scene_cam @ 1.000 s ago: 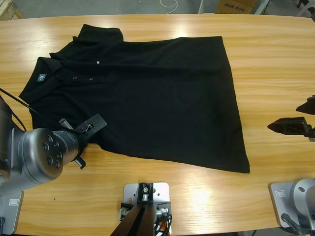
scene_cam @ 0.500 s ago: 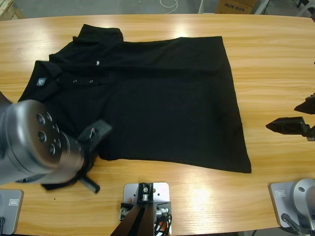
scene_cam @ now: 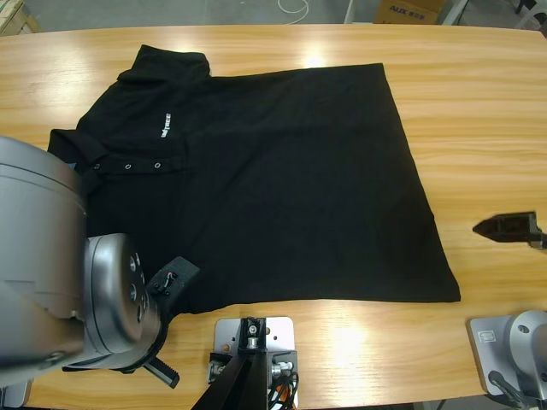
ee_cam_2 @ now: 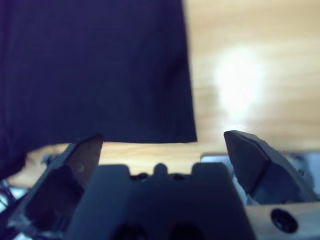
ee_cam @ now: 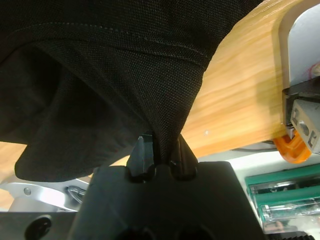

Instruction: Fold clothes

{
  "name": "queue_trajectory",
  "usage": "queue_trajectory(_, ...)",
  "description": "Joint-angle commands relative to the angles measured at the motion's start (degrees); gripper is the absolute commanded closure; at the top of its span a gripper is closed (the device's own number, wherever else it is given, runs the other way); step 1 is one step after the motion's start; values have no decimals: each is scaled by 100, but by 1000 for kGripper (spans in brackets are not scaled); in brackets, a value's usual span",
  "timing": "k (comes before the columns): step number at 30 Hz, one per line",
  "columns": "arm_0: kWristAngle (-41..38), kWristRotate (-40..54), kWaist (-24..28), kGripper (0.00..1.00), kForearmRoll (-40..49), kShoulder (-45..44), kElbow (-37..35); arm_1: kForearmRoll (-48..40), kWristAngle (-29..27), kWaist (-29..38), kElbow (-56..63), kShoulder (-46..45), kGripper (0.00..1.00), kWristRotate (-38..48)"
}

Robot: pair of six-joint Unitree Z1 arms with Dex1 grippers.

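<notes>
The clothes are one black polo shirt (scene_cam: 291, 171) spread flat on the wooden table, collar (scene_cam: 73, 147) to the left, hem to the right. Small buttons (scene_cam: 126, 166) and a white chest mark (scene_cam: 167, 128) face up. My left gripper (scene_cam: 175, 278) is at the shirt's near-left edge, by the table's front. In the left wrist view it (ee_cam: 161, 150) is shut on a pinched fold of the black fabric (ee_cam: 100, 75), which hangs up from the jaws. My right gripper (scene_cam: 508, 226) stays at the right, apart from the hem. It (ee_cam_2: 162, 136) is open wide, with the hem corner (ee_cam_2: 185, 132) ahead.
My left arm's big silver elbow (scene_cam: 43, 256) covers the table's near-left corner and part of the collar area. Bare wood (scene_cam: 479, 102) lies right of the hem. A cardboard box (scene_cam: 410, 10) and a white cable (scene_cam: 292, 7) sit beyond the far edge.
The left gripper has drawn the shirt's near-left edge toward the front of the table. The shirt has stretched and flattened, and its near hem corner has slid right. The right gripper has shifted slightly.
</notes>
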Motion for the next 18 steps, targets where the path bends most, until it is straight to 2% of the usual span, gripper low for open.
queue_trajectory(1,208,-66,-56,1000,55,328,-7,-136,-184,54,398,-320,0,1635)
queue_trajectory(3,305,-8,4,1000,65,300,-16,-226,-115,89,447,-396,0,2120)
queue_trajectory(5,398,29,46,1000,83,231,-16,-693,159,471,617,-253,0,3022)
queue_trajectory(8,416,152,66,1000,109,163,-7,-939,-2,1423,753,422,0,4284)
queue_trajectory(10,447,326,66,1000,109,191,-7,-1298,-273,1942,1043,562,0,5063)
queue_trajectory(12,609,467,66,1000,218,170,-4,-1618,-356,2265,1361,582,0,5648)
queue_trajectory(14,713,481,66,1000,222,187,44,-2110,-539,2450,1712,587,0,5885)
queue_trajectory(18,787,555,66,1000,222,177,68,-2454,-853,2939,2015,606,0,6722)
